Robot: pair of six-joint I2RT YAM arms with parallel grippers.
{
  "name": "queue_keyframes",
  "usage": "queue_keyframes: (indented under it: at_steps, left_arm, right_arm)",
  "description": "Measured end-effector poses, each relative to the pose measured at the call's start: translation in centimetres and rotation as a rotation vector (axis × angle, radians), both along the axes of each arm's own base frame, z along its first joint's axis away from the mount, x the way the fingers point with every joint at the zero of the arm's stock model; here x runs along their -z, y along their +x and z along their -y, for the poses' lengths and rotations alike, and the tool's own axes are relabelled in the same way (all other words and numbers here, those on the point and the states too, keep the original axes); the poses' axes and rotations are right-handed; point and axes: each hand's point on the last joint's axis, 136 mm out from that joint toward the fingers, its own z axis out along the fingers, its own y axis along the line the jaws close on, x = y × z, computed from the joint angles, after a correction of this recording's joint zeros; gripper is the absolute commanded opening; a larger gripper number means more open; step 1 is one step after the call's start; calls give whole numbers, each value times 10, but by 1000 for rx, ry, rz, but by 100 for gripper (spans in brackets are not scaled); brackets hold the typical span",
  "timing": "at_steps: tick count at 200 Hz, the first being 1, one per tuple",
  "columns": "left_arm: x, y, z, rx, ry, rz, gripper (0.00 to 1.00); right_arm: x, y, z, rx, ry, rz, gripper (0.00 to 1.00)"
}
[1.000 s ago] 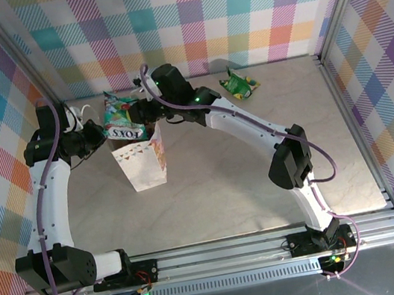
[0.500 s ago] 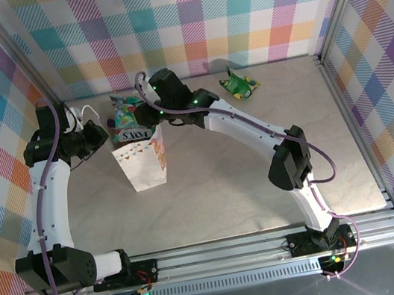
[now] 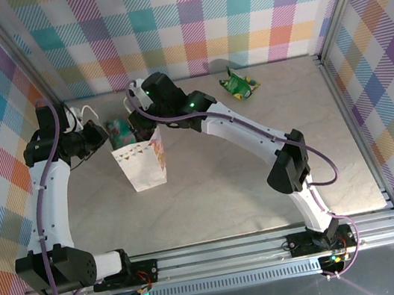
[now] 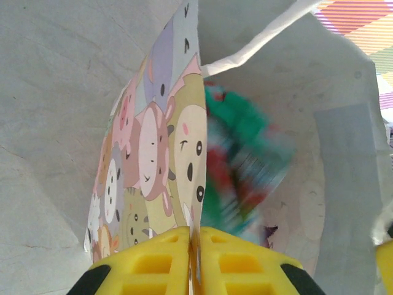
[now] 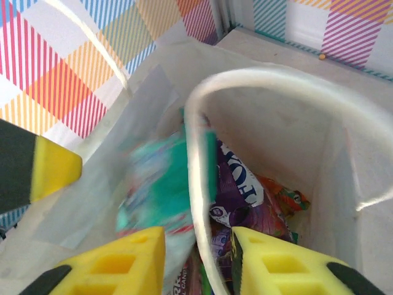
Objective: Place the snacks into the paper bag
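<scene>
The left gripper (image 4: 195,239) clamps the paper bag (image 3: 138,168) wall, the right gripper (image 5: 196,236) gapes above; the 1 far-right green packet (image 3: 239,84), light and slippery, likely wants an edge pinch.

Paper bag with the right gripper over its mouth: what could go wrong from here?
1. The cord handle runs between the open right gripper's fingers; pulling away could snag it and tip the paper bag.
2. The left gripper pinches just one wall, so a tug may tear or slip it.
3. The blurred teal packet could catch on the rim.
</scene>
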Motion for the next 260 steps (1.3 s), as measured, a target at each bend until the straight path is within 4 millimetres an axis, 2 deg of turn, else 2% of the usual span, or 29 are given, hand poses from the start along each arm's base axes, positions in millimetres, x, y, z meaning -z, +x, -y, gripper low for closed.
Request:
queue_keyframes:
  at_steps: [28,94,134,203,260]
  left_arm:
    - [0,0,0,0,0,0,12]
    - [1,-1,0,1,5,-3,13]
    - [2,-2,0,12,14,-6,14]
    - [5,-5,-1,10,20,-23,15]
    - [4,-6,1,14,9,-21,16]
  right_arm:
    - [-13,2,4,19,2,23,37]
    - [-5,7,14,65,-48,27,37]
    - [-4,5,30,103,-83,48,37]
    - [-21,-2,73,209,-97,111,37]
    - [-6,-15,122,301,-134,98,40]
